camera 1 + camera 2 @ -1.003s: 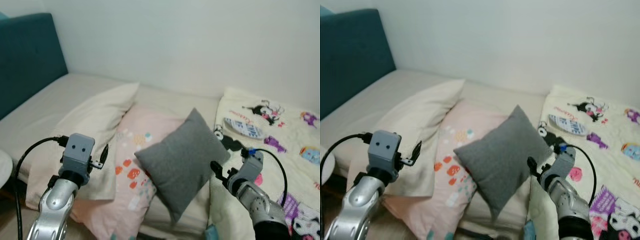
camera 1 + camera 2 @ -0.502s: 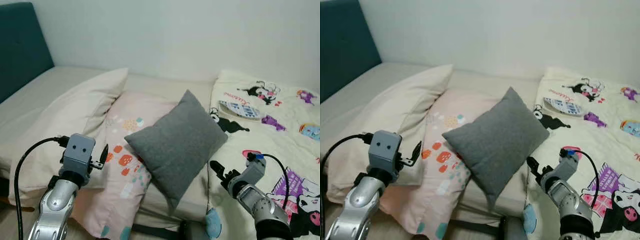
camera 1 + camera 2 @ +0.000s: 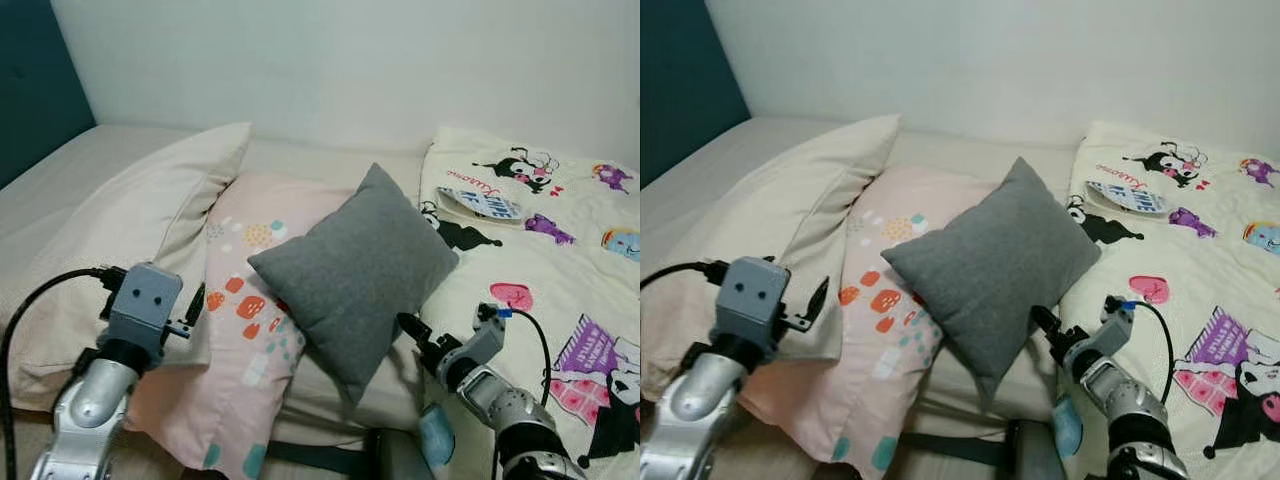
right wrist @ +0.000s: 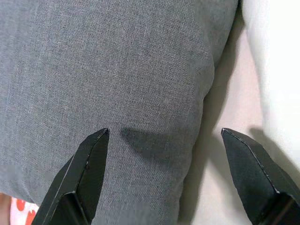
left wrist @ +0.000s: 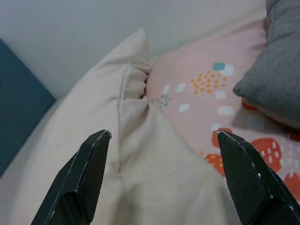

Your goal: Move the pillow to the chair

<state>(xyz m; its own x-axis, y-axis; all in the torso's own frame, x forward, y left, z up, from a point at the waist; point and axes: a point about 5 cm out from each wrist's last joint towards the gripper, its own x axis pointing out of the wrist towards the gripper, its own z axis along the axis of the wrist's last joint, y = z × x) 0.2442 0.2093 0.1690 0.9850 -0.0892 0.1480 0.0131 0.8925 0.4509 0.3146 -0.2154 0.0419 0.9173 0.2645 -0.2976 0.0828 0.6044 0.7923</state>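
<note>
A grey square pillow [image 3: 352, 273] is seen on the bed [image 3: 60, 190], propped at a tilt with one corner pointing up toward the white wall [image 3: 350, 60]. Its left part rests on a pink pillow [image 3: 250, 330] printed with red, orange and teal spots, and its right corner lies against the edge of a cream cartoon-print blanket [image 3: 545, 260]. A larger beige pillow [image 3: 130, 240] lies to the left of the pink one and partly overlaps it. A dark teal headboard [image 3: 30, 90] is visible at the far left.

The right pincer [image 3: 415, 338] is held low at the front of the bed, just beside the grey pillow's lower right edge — its two black fingers [image 4: 84, 168] are spread wide apart and nothing is gripped between them. In the right wrist view the grey weave is seen close ahead between the fingertips, with a strip of pale sheet [image 4: 225, 108] alongside; contact with the fabric cannot be judged.

The left pincer [image 3: 195, 305] is raised in front of the beige pillow, near the seam where it meets the pink one. Its fingers are likewise parted and empty — in the left wrist view the beige pillow, the spotted pink fabric and a corner of the grey pillow are framed between them.

A blue-grey rounded object [image 3: 435, 440] is seen at the bed's front edge below the right arm; what it is cannot be told.
</note>
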